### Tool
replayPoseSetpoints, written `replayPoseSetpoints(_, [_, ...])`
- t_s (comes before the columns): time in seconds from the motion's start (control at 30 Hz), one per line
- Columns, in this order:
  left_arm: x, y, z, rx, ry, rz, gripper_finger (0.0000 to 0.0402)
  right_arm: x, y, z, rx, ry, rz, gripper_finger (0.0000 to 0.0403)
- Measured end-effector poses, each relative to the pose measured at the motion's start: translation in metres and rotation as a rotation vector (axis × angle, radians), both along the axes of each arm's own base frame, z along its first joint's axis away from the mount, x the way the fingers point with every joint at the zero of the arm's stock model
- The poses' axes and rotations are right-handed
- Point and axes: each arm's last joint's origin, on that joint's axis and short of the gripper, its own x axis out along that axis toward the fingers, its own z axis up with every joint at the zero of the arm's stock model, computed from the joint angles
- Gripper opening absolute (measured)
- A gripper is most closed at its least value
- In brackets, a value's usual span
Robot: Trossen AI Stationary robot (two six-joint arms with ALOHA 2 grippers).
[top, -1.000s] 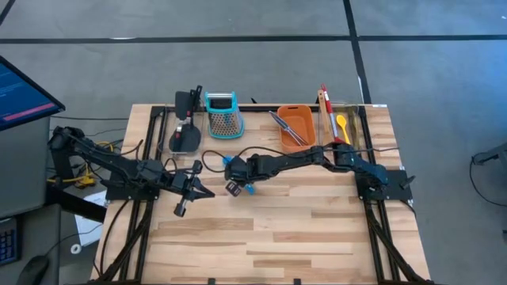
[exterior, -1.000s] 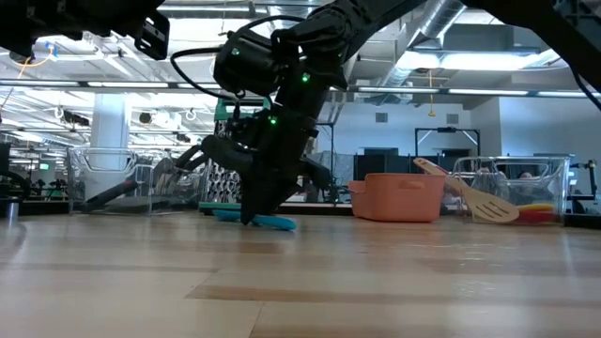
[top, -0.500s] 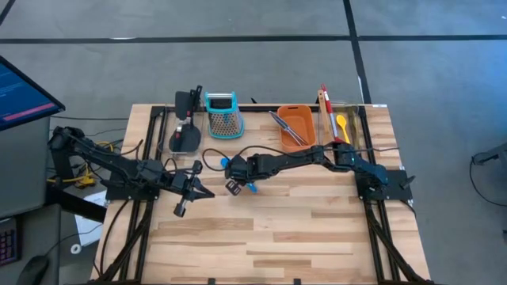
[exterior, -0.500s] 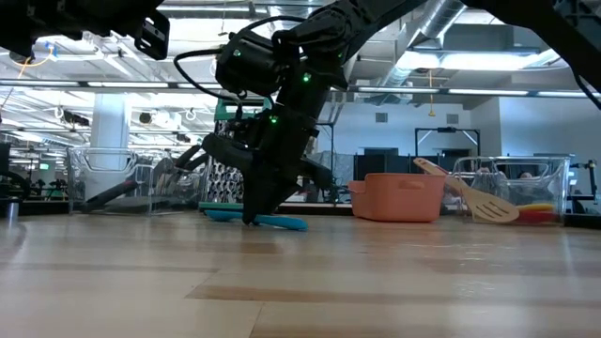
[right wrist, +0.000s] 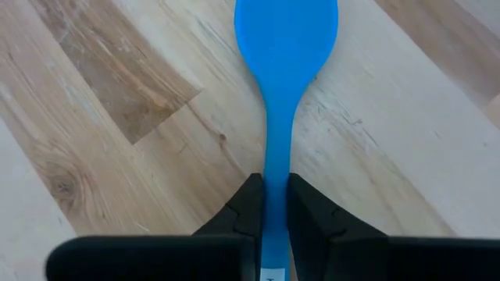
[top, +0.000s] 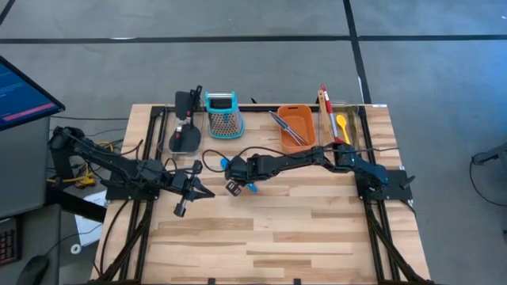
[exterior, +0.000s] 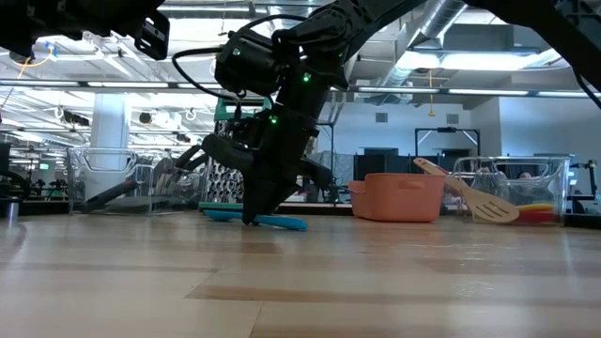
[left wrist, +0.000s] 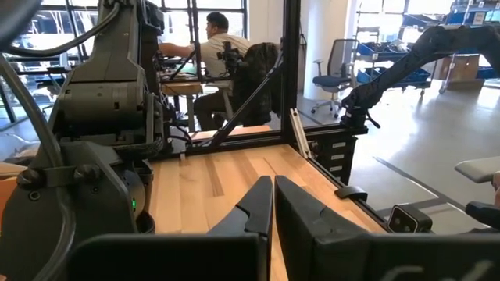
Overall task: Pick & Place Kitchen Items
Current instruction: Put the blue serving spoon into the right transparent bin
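The spoon (top: 247, 188) lies mid-table (top: 317, 229), before the grater (top: 223, 115) and tub (top: 303, 127).

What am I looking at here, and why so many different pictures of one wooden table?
It is a robot with two dark arms, each ending in a two-finger gripper. One camera looks straight down on the table, one sits at table-top level, and one rides on each wrist. The right gripper is down at the middle of the table, its fingers closed on the handle of a blue spoon that lies flat on the wood. The left gripper waits shut, holding nothing, near the table's left side. Along the back edge stand a box grater, an orange tub and more utensils.
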Motion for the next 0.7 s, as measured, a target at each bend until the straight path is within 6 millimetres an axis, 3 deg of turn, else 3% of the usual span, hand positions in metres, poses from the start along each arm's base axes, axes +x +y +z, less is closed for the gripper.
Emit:
replayPoseSetpoints(0.37, [0.0, 0.0, 0.0, 0.0, 0.0, 0.0, 0.0002, -0.001, 0.003, 0.01, -0.017, -0.008, 0.047, 0.0029])
replayPoseSetpoints(0.53, [0.0, 0.0, 0.0, 0.0, 0.0, -0.001, 0.0002, -0.008, 0.012, 0.028, -0.037, 0.009, 0.106, 0.0029])
replayPoseSetpoints(0.7, [0.0, 0.0, 0.0, -0.001, 0.0, -0.001, 0.0002, -0.018, 0.022, 0.06, -0.129, -0.001, 0.098, 0.0029])
